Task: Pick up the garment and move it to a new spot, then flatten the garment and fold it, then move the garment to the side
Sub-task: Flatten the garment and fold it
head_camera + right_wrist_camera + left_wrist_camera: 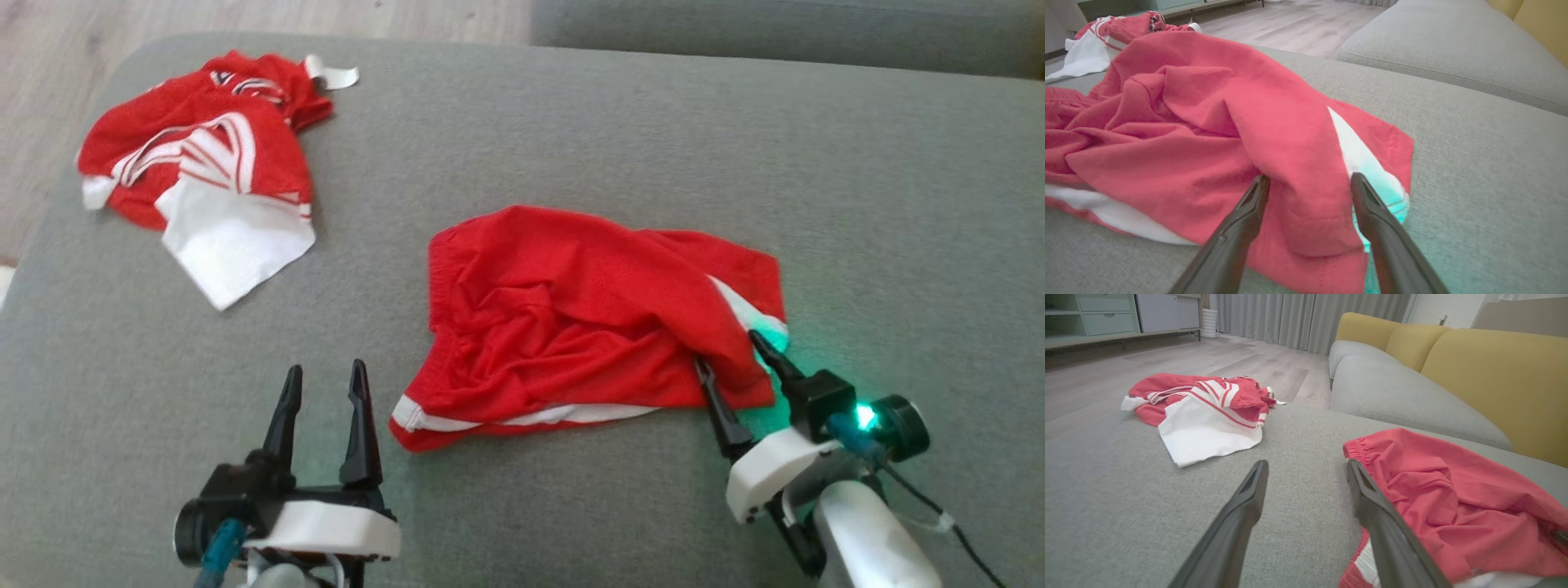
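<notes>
Shorts (571, 318) in red with white trim lie crumpled near the middle of the grey sofa cushion (571, 122). The right gripper (728, 349) sits at their near right corner, fingers spread wide with a loose fold of red cloth between them. The left gripper (325, 369) hovers just left of the shorts, fingers wide and empty. A red-and-white jersey (204, 163) lies bunched at the cushion's far left.

striped jersey (204, 175): crumpled, far-left | cushion (571, 122): grey | floor (245, 16): wood
</notes>
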Robot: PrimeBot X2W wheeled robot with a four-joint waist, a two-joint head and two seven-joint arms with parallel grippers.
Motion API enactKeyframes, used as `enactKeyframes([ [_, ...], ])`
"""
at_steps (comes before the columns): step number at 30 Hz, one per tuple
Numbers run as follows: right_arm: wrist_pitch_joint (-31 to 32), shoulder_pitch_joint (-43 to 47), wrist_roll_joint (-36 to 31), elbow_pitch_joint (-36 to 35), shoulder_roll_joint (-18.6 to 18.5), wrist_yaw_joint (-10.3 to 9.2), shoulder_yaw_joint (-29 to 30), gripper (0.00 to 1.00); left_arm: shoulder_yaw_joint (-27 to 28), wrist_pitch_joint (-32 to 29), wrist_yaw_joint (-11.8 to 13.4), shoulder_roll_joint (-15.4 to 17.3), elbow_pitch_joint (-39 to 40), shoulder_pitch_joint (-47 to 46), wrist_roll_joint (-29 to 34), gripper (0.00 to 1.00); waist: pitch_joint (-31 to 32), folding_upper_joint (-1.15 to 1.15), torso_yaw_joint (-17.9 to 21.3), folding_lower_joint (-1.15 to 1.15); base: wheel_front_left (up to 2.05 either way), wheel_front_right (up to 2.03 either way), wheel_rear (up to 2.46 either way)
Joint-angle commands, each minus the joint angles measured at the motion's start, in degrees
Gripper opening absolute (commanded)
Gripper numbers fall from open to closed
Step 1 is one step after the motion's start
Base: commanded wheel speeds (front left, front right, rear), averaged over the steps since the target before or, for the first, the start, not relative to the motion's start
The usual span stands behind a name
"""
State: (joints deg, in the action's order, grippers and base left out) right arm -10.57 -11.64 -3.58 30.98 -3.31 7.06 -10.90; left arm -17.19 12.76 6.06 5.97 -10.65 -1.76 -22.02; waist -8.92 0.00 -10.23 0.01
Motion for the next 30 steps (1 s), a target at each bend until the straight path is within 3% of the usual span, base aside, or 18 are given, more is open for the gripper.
enactKeyframes([
  [1, -0.4, -2.8, 0.3, -1.1, -0.7, 0.43, -0.9, 0.9, 1.2, 0.7, 0.3, -0.2, 2.1, -0.7, 0.4, 1.0, -0.7, 0.0, -0.9, -0.01, 0.0, 0.0, 0.0],
  [2, -0.5, -3.2, 0.4, -0.8, -0.8, 0.43, -0.6, 0.41, 1.0, 0.8, 0.4, -0.3, 2.2, -0.8, 0.4, 1.0, -0.8, 0.0, -1.1, -0.01, 0.0, 0.0, 0.0],
  [3, -0.4, -3.7, 0.5, -0.6, -1.0, 0.43, -0.5, 0.09, 0.8, 0.8, 0.5, -0.4, 2.2, -0.8, 0.4, 1.0, -0.9, 0.0, -1.4, -0.01, 0.0, 0.0, 0.0],
  [4, -0.3, -4.2, 0.6, -0.5, -1.3, 0.43, -0.4, 0.0, 0.6, 0.9, 0.5, -0.6, 2.3, -0.8, 0.4, 1.0, -1.0, 0.0, -1.6, -0.01, 0.0, 0.0, 0.0],
  [10, 1.6, -10.1, 1.4, -1.9, -4.6, 0.43, -0.3, 0.0, 0.1, 1.3, 0.7, -1.1, 2.8, -1.4, 0.3, 1.0, -2.1, 0.0, -2.7, -0.01, 0.0, 0.0, 0.0],
  [16, 7.7, -21.3, 2.7, -0.2, -8.9, 0.43, -2.0, 0.0, -0.7, 1.7, 0.5, -1.6, 3.4, -2.5, 0.3, 1.0, -3.6, 0.0, -3.8, -0.01, 0.0, 0.0, 0.0],
  [17, 8.6, -23.1, 2.8, 0.8, -9.5, 0.43, -2.3, 0.03, -0.9, 1.8, 0.4, -1.7, 3.4, -2.7, 0.3, 1.0, -3.9, 0.0, -4.0, -0.01, 0.0, 0.0, 0.0],
  [18, 9.0, -24.8, 2.9, 1.7, -10.0, 0.43, -2.5, 0.2, -1.1, 1.8, 0.4, -1.8, 3.4, -3.0, 0.2, 1.0, -4.1, 0.0, -4.2, -0.01, 0.0, 0.0, 0.0],
  [19, 9.1, -26.2, 3.0, 2.6, -10.3, 0.43, -2.4, 0.8, -1.2, 1.9, 0.4, -1.9, 3.3, -3.2, 0.2, 1.0, -4.2, 0.0, -4.4, -0.01, 0.0, 0.0, 0.0],
  [20, 9.1, -27.4, 3.1, 3.6, -10.4, 0.43, -2.1, 1.0, -1.4, 1.9, 0.4, -2.0, 3.3, -3.3, 0.2, 1.0, -4.3, 0.0, -4.4, -0.01, 0.0, 0.0, 0.0],
  [25, 6.9, -29.3, 4.4, 6.7, -9.8, 0.43, -2.1, 1.0, -1.6, 2.1, 0.2, -2.3, 2.4, -3.4, 0.0, 1.0, -3.8, 0.0, -3.8, -0.01, 0.0, 0.0, 0.0],
  [30, 3.0, -24.3, 7.2, 6.8, -9.0, 0.43, -1.9, 1.0, -1.6, 2.2, 0.1, -2.3, 1.9, -2.9, 0.3, 1.0, -1.9, 0.0, -1.6, -0.01, 0.0, 0.0, 0.0],
])
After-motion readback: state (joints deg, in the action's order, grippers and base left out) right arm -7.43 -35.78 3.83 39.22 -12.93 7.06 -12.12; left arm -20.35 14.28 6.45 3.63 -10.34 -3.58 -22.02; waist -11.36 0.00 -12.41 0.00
